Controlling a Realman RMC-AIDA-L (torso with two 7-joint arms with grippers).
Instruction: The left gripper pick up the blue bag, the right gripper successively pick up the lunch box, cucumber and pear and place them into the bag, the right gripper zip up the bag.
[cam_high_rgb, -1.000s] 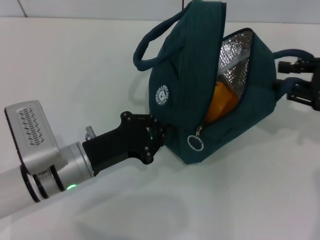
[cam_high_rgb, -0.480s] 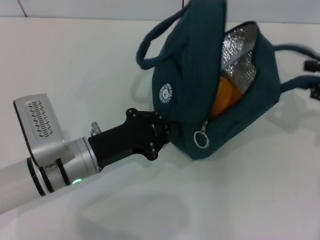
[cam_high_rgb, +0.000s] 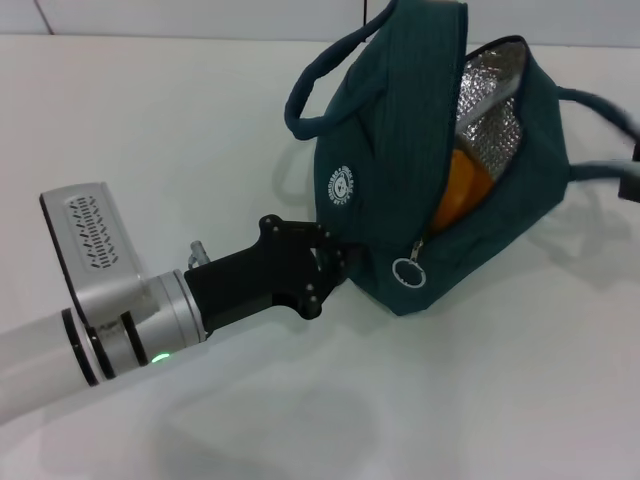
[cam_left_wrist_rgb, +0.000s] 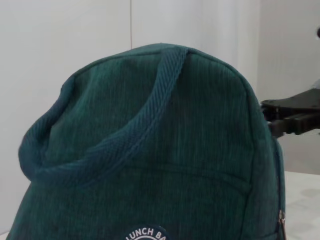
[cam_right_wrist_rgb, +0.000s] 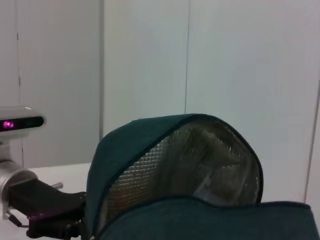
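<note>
The blue bag (cam_high_rgb: 390, 150) lies tilted on the white table (cam_high_rgb: 150, 120), its zip open and the silver lining showing. The orange pear (cam_high_rgb: 462, 190) shows inside it. The ring zip pull (cam_high_rgb: 408, 271) hangs at the near end. My left gripper (cam_high_rgb: 336, 264) is shut on the bag's lower edge beneath the white logo (cam_high_rgb: 343, 184). My right gripper (cam_high_rgb: 632, 186) is only a dark blur at the right edge of the head view, beside the bag's far handle (cam_high_rgb: 600, 100); it also shows in the left wrist view (cam_left_wrist_rgb: 292, 114). The lunch box and cucumber are hidden.
The left arm's silver wrist with the green light (cam_high_rgb: 158, 357) crosses the near left of the table. The bag fills the left wrist view (cam_left_wrist_rgb: 150, 165) and shows in the lower half of the right wrist view (cam_right_wrist_rgb: 150, 145). A white wall stands behind.
The left gripper and the bag have moved to the right and slightly farther away. The right gripper has drawn back to the right, almost out of the head view.
</note>
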